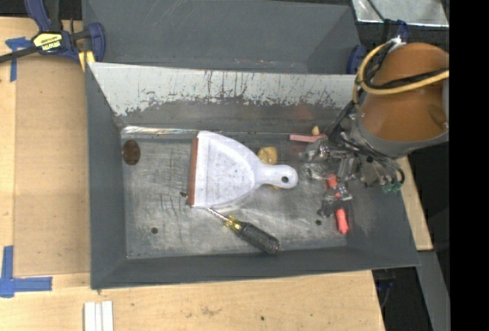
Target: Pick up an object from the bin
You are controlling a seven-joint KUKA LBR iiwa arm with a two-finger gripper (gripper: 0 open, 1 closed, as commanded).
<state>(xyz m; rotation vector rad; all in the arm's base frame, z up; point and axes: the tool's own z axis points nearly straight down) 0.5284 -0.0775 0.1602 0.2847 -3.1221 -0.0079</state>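
small red piece (342, 222) in grey bin (107, 207) with dustpan (221, 169), beside tool (330, 188), grip unclear

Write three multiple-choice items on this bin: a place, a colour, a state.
1. The screwdriver lies: A) just below the dustpan in the view; B) on the dustpan; C) against the left wall.
2. The dustpan is: A) red; B) white; C) green.
3. The dustpan: A) stands on edge; B) lies flat, handle towards the gripper; C) hangs in the air.
Answers: 1 A, it lies by the pan's lower edge; 2 B, its body is white; 3 B, it rests flat, handle pointing right.
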